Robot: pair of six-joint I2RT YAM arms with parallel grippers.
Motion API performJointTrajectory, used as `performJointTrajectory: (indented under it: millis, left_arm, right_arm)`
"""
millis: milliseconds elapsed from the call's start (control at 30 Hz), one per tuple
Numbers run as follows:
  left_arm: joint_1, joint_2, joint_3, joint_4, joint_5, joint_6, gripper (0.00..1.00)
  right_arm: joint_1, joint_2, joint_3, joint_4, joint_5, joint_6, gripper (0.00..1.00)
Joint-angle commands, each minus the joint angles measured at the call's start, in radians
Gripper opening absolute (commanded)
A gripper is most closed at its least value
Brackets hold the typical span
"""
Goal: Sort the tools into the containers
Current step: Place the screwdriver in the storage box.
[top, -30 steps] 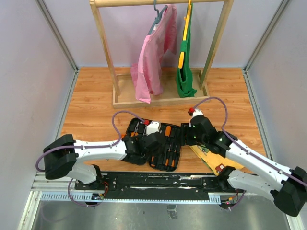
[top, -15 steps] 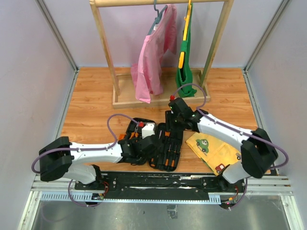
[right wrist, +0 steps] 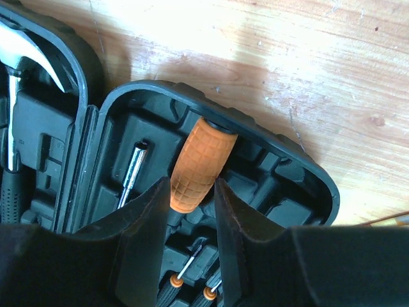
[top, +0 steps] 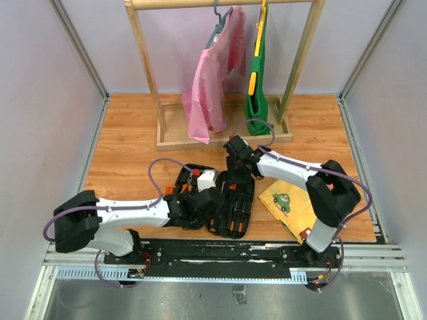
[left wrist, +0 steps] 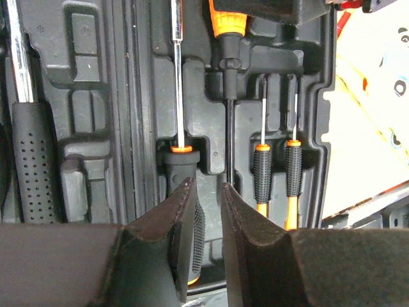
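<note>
Wood tabletop [top: 127, 133], lilac walls [top: 40, 100], clothes rack [top: 143, 60]; left end effector [left wrist: 206, 187] narrow, empty; right end effector [right wrist: 192, 185] astride orange handle [right wrist: 203, 157], grip unclear.

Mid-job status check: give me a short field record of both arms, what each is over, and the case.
left gripper: jaws narrowly apart over a black-handled screwdriver lying in its slot; grip unclear
right gripper: jaws either side of an orange handle by the case's end wall; grip unclear
tool case: open
hammer: in the other half, across the hinge
</note>
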Motion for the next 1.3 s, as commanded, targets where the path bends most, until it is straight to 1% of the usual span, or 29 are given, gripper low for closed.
performJointTrajectory:
  millis: [0, 233, 467, 600, 833, 1067, 1267]
  left_arm:
    - [-0.010, 0.016, 0.014, 0.031, -0.017, 0.017, 0.27]
    - [-0.009, 0.017, 0.027, 0.029, -0.022, 0.024, 0.27]
    - [-0.012, 0.046, 0.077, -0.005, -0.014, 0.006, 0.27]
    - [-0.033, 0.098, 0.118, -0.022, -0.005, -0.009, 0.27]
    - [-0.043, 0.194, 0.180, -0.102, 0.001, -0.042, 0.24]
    - [-0.045, 0.193, 0.178, -0.127, -0.001, -0.044, 0.22]
    - [-0.046, 0.195, 0.174, -0.105, 0.022, -0.018, 0.20]
  right_arm:
    - [-0.013, 0.019, 0.032, -0.042, 0.047, 0.017, 0.34]
    - [-0.013, 0.048, 0.045, -0.059, 0.060, 0.003, 0.27]
    - [-0.014, 0.064, 0.034, -0.066, 0.052, -0.004, 0.21]
    - [-0.014, 0.068, 0.028, -0.065, 0.045, -0.006, 0.19]
    - [-0.014, 0.067, 0.026, -0.065, 0.038, -0.013, 0.17]
    - [-0.014, 0.071, 0.025, -0.062, 0.027, -0.021, 0.16]
    - [-0.014, 0.079, 0.027, -0.058, 0.019, -0.023, 0.14]
